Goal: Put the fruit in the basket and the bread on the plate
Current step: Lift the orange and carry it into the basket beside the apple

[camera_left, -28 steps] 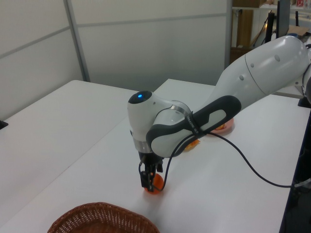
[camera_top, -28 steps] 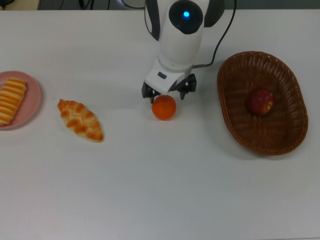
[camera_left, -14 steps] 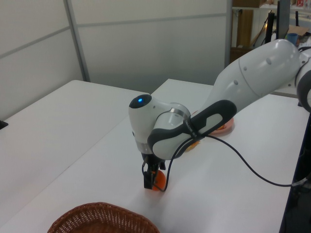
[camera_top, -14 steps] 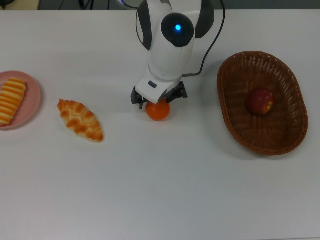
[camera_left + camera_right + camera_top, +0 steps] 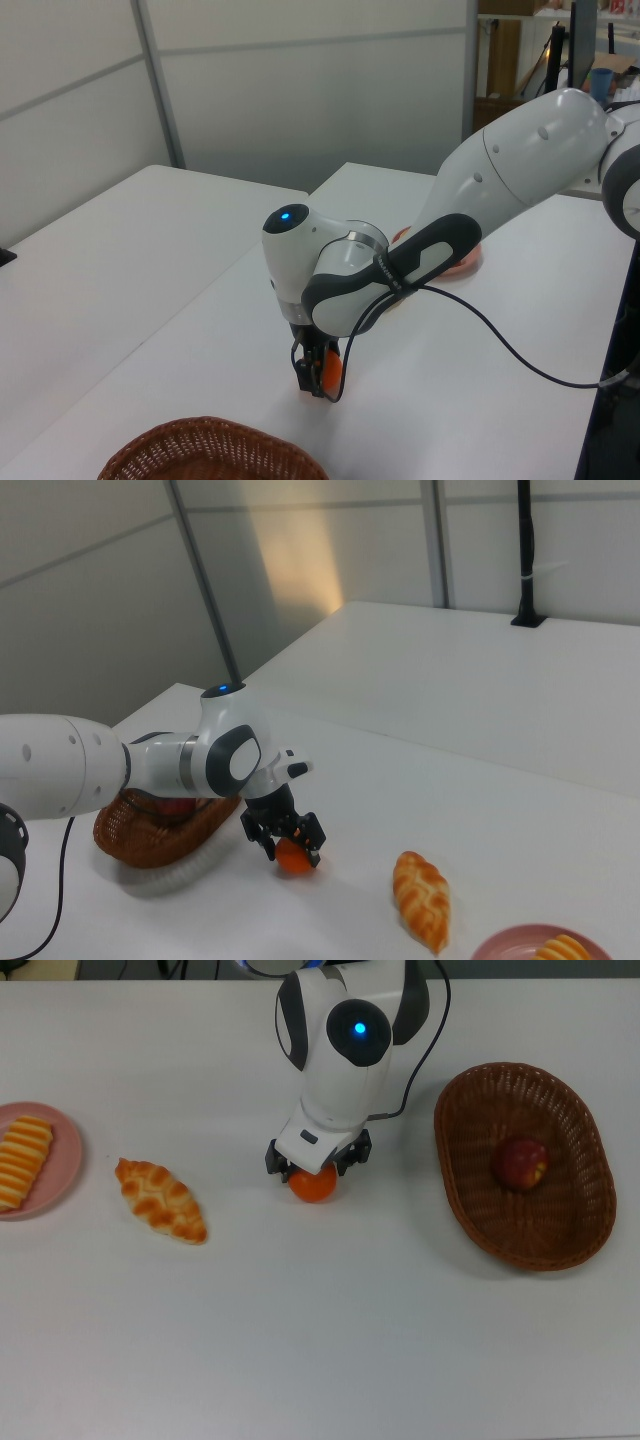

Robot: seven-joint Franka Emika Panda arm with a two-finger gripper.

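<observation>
The orange (image 5: pixel 314 1186) rests on the white table, and my gripper (image 5: pixel 311 1163) is down over it, open, with one finger on each side. The right view shows the same straddle: gripper (image 5: pixel 284 842), orange (image 5: pixel 293 859). In the left view the orange (image 5: pixel 329 371) peeks out beside the fingers. The dark red apple (image 5: pixel 520 1163) lies inside the brown wicker basket (image 5: pixel 452 1145) at the top view's right. The braided bread (image 5: pixel 160 1200) lies on the table, left of the orange. The striped bread (image 5: pixel 22 1160) sits on the pink plate (image 5: pixel 63 1175) at the top view's left edge.
My arm's black cable (image 5: pixel 432 1035) runs from the wrist toward the table's far edge. In the right view the basket (image 5: pixel 150 842) sits just behind my arm, with the braided bread (image 5: pixel 422 900) and the plate (image 5: pixel 515 945) at the lower right.
My gripper has shifted toward the top view's left and come down around the orange. The orange now sits slightly further left than a second ago.
</observation>
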